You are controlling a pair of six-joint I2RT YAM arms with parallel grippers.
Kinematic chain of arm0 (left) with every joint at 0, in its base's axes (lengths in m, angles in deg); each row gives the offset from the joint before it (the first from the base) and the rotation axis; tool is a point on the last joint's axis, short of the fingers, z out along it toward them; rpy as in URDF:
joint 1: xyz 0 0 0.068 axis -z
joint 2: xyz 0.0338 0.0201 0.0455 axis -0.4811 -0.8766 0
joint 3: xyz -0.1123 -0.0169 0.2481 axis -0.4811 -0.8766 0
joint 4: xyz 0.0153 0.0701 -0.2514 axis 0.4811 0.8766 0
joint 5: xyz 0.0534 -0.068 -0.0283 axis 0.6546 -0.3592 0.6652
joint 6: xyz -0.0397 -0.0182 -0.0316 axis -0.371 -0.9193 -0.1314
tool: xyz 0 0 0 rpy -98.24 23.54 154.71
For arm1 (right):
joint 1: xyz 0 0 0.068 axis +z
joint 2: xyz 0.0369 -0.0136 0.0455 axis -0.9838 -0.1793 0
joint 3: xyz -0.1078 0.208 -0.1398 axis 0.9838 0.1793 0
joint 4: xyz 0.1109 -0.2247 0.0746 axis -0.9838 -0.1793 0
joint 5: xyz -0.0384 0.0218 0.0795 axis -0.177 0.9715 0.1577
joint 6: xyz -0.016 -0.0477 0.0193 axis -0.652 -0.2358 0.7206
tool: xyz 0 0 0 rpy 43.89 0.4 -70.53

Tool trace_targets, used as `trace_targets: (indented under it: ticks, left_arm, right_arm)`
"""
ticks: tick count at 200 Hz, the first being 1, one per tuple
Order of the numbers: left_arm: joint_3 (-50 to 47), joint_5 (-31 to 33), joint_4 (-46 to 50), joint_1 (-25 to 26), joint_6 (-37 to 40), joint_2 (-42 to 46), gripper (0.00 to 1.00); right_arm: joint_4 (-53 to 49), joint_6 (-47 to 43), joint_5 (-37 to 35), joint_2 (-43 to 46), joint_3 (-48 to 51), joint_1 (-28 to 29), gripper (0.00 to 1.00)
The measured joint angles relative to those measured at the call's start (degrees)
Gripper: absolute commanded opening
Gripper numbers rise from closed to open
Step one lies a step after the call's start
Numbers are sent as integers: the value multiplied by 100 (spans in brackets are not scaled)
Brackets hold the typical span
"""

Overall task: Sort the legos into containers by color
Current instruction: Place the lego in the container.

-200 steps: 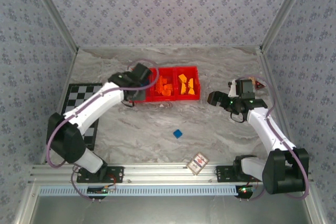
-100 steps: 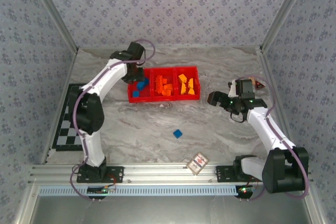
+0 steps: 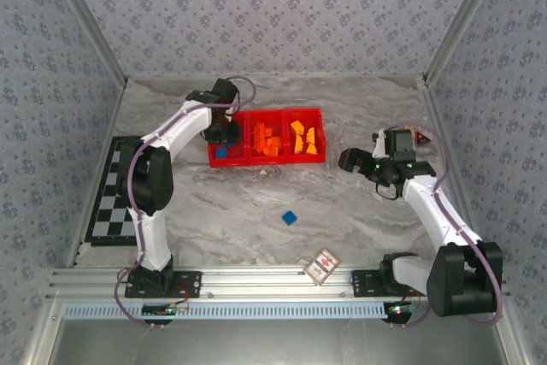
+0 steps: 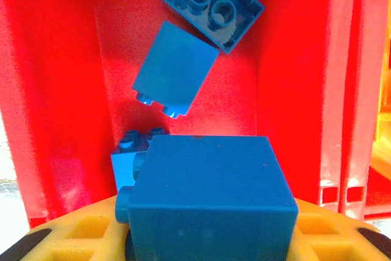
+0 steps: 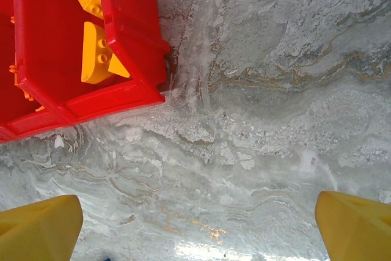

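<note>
Hovering over the left compartment (image 4: 58, 90) of the red tray (image 3: 267, 161), upper centre of the frame, the left gripper (image 3: 224, 131) has dropped from the tray's far edge since half a second ago, jaws pinching a blue lego (image 4: 208, 200). Unmoved at right, the right gripper (image 3: 348, 160) keeps its jaws spread. A loose blue lego (image 3: 290, 217) lies mid-frame on the desk (image 3: 256, 203).

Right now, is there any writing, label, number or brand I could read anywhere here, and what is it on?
No text can be read in these pictures.
Small patterned card: print too small to read.
Blue bricks in the red tray: no lettering I can make out.
Checkerboard: plain squares, no characters.
</note>
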Motion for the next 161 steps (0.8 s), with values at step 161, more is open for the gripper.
trace_targets:
  ticks: [161]
  left_arm:
    - [-708,-367,-356,24,-111,682,71]
  right_arm:
    - [0,0,0,-85,0,-11,100]
